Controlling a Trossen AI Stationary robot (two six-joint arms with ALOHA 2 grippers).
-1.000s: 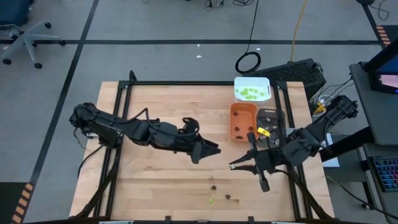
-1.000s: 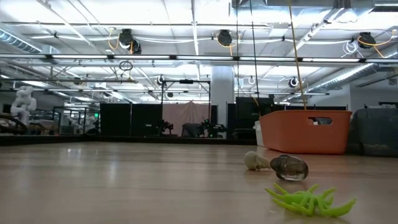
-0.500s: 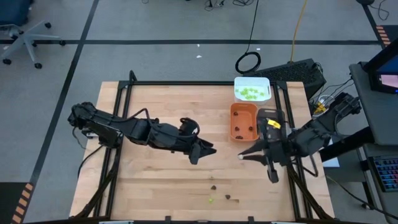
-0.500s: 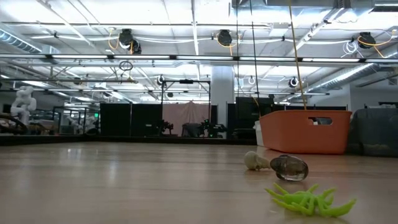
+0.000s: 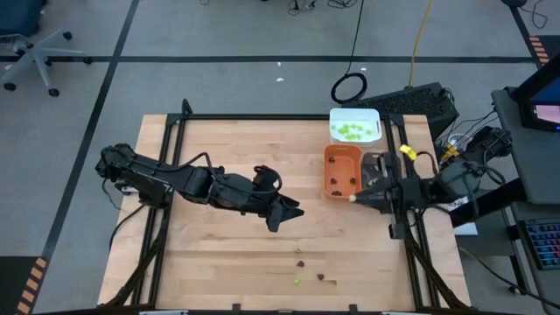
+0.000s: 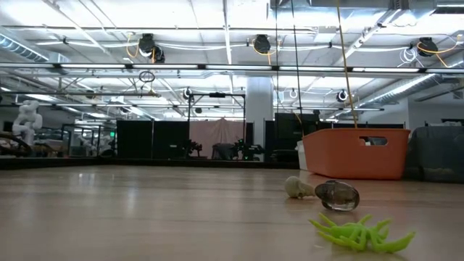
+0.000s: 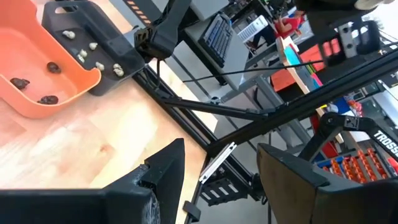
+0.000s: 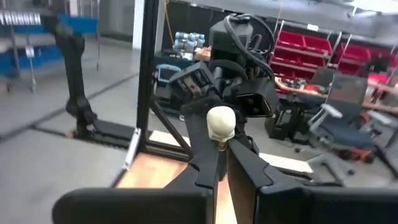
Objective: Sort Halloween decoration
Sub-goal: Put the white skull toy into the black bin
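Two grippers working over the wooden table [image 5: 219, 245]. Left gripper [image 5: 296, 210] hovering mid-table with fingers spread, gripping nothing. Right gripper [image 5: 353, 198] clenching a pale beige skull piece [image 8: 221, 124] between its fingertips, just beside the near end of the orange tray [image 5: 342, 169]. Holding four dark brown pieces [image 7: 22, 81] inside that orange tray. Lying well apart from both grippers near the table's front edge: one lime-green spider [image 6: 359, 233], one beige piece [image 6: 296, 188], one dark piece [image 6: 337, 195]. Reading "TROSS" on equipment beyond the left gripper.
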